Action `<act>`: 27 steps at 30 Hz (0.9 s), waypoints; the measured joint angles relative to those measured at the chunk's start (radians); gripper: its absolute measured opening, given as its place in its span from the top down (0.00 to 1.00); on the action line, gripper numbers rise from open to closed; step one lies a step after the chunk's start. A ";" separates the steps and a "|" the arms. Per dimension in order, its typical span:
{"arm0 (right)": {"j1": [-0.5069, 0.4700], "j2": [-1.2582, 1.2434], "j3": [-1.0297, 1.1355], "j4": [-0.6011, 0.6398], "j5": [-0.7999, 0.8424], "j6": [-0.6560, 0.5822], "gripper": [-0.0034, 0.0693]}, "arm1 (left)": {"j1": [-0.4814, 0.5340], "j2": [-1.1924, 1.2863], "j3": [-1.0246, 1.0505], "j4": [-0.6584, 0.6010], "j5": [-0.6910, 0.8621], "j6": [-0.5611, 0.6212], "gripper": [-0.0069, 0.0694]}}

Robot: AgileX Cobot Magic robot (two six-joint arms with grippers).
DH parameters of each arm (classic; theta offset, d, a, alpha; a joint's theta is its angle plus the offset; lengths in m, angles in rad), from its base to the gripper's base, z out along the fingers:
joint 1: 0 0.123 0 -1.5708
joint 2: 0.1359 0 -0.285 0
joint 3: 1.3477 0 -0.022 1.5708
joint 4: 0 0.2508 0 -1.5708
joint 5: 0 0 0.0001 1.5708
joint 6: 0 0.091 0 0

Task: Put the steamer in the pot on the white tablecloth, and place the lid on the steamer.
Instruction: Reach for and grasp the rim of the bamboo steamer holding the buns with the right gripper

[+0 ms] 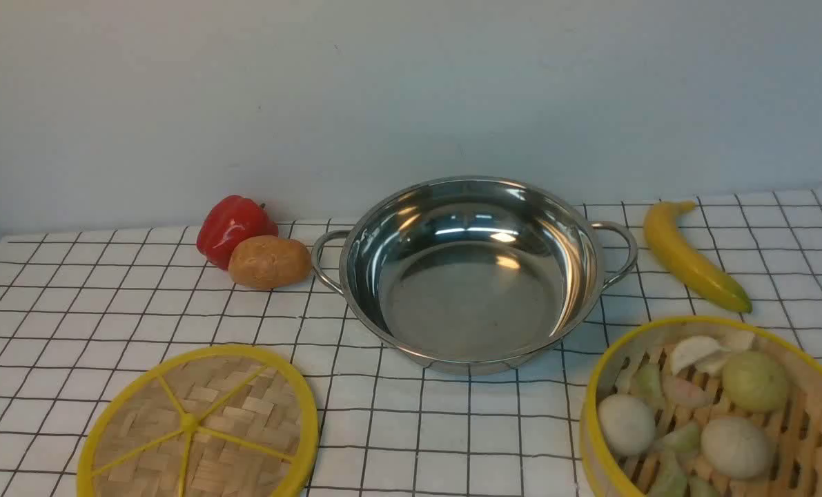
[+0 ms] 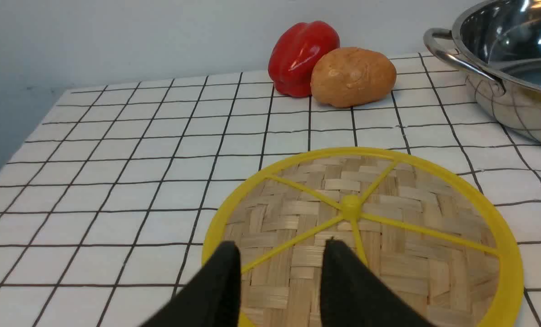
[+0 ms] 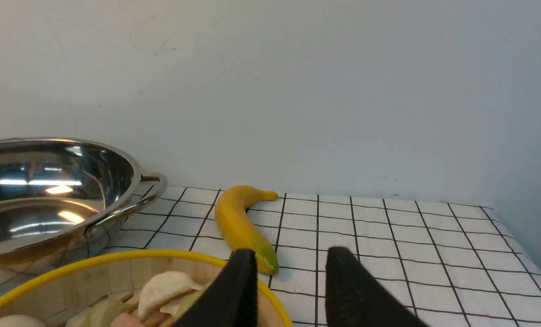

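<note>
Well, the steamer (image 1: 693,322), full of dumplings (image 1: 692,351), sits at the white tablecloth's (image 1: 107,304) near right corner, with the right gripper (image 3: 290,252) parted and empty above its rim. I'd pinch the wall firmly and carry it level to the pot (image 1: 473,304) mid-cloth, minding the banana (image 1: 693,259). The left gripper (image 2: 279,245), likewise parted and empty, hovers over the lid (image 1: 197,421).

The white tablecloth (image 1: 107,304) carries the pot (image 1: 473,297) at centre, lid (image 1: 197,424) lower left, steamer (image 1: 693,322) lower right, pepper (image 1: 231,228) touching potato (image 1: 270,261) centre left, banana (image 1: 690,266) right.
</note>
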 joint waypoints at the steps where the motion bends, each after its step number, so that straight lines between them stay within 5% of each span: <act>1: 0.000 0.000 0.000 0.000 0.000 0.000 0.62 | 0.000 0.000 0.000 0.000 0.000 0.000 0.59; 27: 0.000 0.000 0.000 0.000 0.000 0.000 0.62 | 0.000 0.000 0.000 0.025 0.000 0.004 0.59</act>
